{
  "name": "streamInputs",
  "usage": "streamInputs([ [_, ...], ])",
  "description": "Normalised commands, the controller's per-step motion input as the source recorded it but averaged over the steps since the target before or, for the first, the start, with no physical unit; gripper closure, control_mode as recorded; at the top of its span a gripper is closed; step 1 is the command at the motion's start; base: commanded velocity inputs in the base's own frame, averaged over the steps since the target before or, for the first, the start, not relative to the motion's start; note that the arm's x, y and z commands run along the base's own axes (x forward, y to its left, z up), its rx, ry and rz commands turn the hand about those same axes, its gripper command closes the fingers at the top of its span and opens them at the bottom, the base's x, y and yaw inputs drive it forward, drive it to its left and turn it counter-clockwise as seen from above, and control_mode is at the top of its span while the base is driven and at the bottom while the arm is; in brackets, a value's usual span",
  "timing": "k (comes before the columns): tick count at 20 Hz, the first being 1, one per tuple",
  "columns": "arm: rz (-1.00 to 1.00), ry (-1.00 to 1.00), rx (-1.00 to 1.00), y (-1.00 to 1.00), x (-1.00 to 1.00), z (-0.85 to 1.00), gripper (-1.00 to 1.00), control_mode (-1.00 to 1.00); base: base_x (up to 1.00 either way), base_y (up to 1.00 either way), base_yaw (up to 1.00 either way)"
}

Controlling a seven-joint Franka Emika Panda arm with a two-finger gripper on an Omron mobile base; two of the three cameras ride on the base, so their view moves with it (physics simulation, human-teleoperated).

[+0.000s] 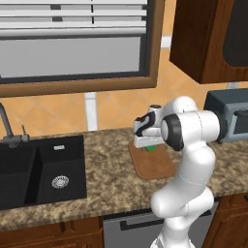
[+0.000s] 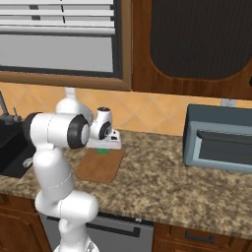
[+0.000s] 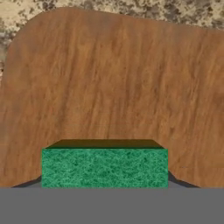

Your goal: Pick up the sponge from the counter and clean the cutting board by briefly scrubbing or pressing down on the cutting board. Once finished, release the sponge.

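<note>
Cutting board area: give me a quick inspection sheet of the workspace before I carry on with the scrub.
Surface: speckled granite counter, black sink basin set into it at the left.
Job's things: green sponge in the gripper, over the cutting board; whether it touches the wood cannot be told.
Clutter: grey toaster oven on the counter to the right of the board.
Grippers: gripper low over the board's far end, shut on the sponge.
Cables: nothing seen.
Surroundings: window with blinds, dark wood wall cabinet, faucet behind the sink.
</note>
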Motion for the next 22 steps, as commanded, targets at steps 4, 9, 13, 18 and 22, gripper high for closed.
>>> streamInputs([
  [4, 0.0, 0.01, 0.0, -0.19, -0.72, -0.66, 1.0, -1.0, 0.0, 0.0, 0.0],
  [9, 0.02, 0.08, -0.07, 0.14, -0.09, -1.0, 1.0, -1.0, 0.0, 0.0, 0.0],
  [13, 0.06, 0.04, -0.04, 0.18, -0.46, -0.71, 1.0, -1.0, 0.0, 0.0, 0.0],
  [18, 0.0, 0.01, 0.03, -0.02, -0.82, 0.0, 1.0, -1.0, 0.0, 0.0, 0.0],
  [22, 0.0, 0.12, -0.03, 0.03, -0.43, -0.93, 1.0, -1.0, 0.0, 0.0, 0.0],
])
